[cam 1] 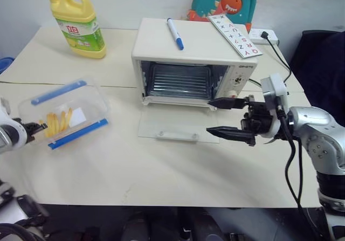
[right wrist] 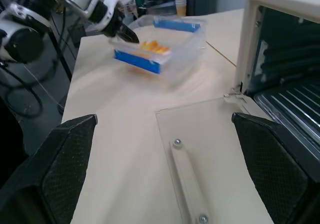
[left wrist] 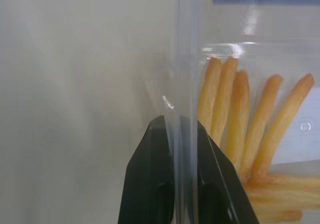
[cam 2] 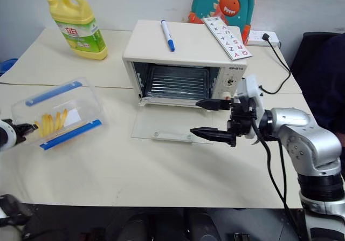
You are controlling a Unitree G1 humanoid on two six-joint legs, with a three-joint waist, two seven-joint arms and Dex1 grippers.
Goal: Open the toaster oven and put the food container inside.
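Observation:
The cream-white toaster oven (cam 1: 194,57) stands at the back of the table with its glass door (cam 1: 175,128) dropped flat and the wire rack (cam 1: 178,82) showing. The food container (cam 1: 67,114), clear with blue clip strips and yellow-orange strips inside, sits tilted at the table's left. My left gripper (cam 1: 38,126) is shut on the food container's left end wall; in the left wrist view its black fingers (left wrist: 150,174) pinch the clear wall (left wrist: 185,58). My right gripper (cam 1: 209,116) hovers open, pointing left over the door's right end, with nothing between its fingers.
A yellow detergent bottle (cam 1: 81,25) stands at the back left. A blue pen (cam 1: 175,33) and a lettered card (cam 1: 234,33) lie on the oven's top. A power strip (cam 1: 262,35) and its cable run behind the oven's right side.

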